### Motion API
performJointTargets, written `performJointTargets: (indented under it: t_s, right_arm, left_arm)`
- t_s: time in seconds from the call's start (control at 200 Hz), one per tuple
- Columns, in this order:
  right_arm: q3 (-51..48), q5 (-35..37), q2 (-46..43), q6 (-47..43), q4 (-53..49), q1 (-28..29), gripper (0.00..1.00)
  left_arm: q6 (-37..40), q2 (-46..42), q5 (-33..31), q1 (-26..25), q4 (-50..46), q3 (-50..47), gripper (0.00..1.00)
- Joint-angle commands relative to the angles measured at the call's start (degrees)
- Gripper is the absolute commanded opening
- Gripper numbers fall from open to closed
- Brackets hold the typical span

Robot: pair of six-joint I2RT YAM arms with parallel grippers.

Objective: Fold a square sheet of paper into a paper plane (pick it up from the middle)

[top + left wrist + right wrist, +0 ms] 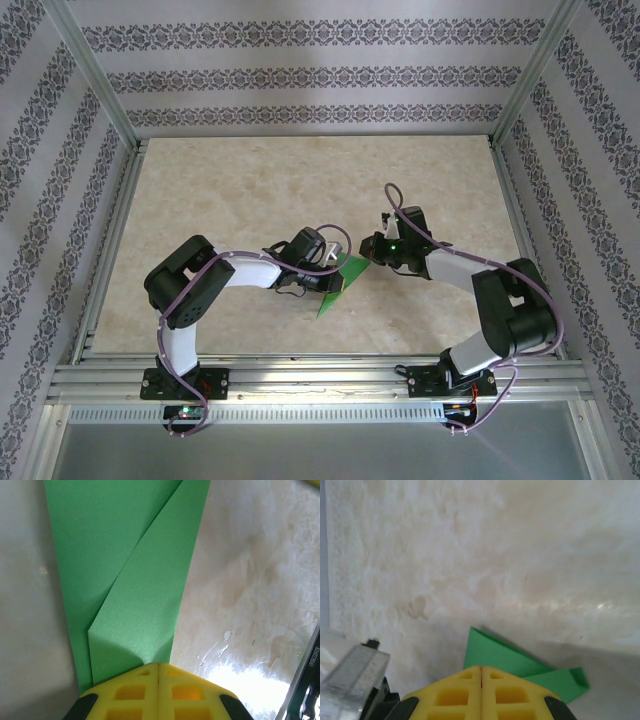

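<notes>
Over the marble table (200, 200), the left arm (205, 290) and right arm (485, 285) reach toward its middle. The green paper (338, 288), folded with 1 diagonal flap, lies slanted between them. The left gripper (159, 664) has its fingers pressed together, pinching the paper's middle. The right gripper (481, 668) has its fingers pressed together at one end; whether they nip it I cannot tell.

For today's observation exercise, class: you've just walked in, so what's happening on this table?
Two robot arms are folding a thin bright green sheet of paper on the pale table. It already carries a diagonal flap. The left gripper and right gripper, both closed, sit at the middle and one end of it; pinching or pressing, I cannot tell.
</notes>
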Motion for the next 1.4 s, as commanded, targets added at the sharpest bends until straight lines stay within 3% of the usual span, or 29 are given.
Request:
performJointTargets:
  t_s: [0.0,0.285,0.814,1.279,1.394]
  right_arm:
    - [-0.14,-3.31,1.64,-0.42,-0.39,1.64,0.03]
    - [-4.09,3.13,3.75,1.54,1.15,1.54,0.00]
    - [-4.10,4.12,6.12,0.29,-2.49,-0.13,0.00]
    - [-3.57,4.85,6.21,0.02,-4.40,0.22,0.00]
    - [-3.63,4.96,6.46,0.11,-4.49,0.27,0.00]
  left_arm:
    - [-0.38,0.44,-1.07,0.38,-4.81,-2.09,0.00]
    - [-0.45,0.55,-0.55,0.38,-5.06,-1.71,0.00]
    - [-0.27,-4.29,0.48,0.29,-6.47,2.44,0.04]
    - [2.01,3.29,5.62,-1.68,-8.79,10.14,0.05]
    - [2.75,4.42,3.47,-1.93,-12.25,10.46,0.05]
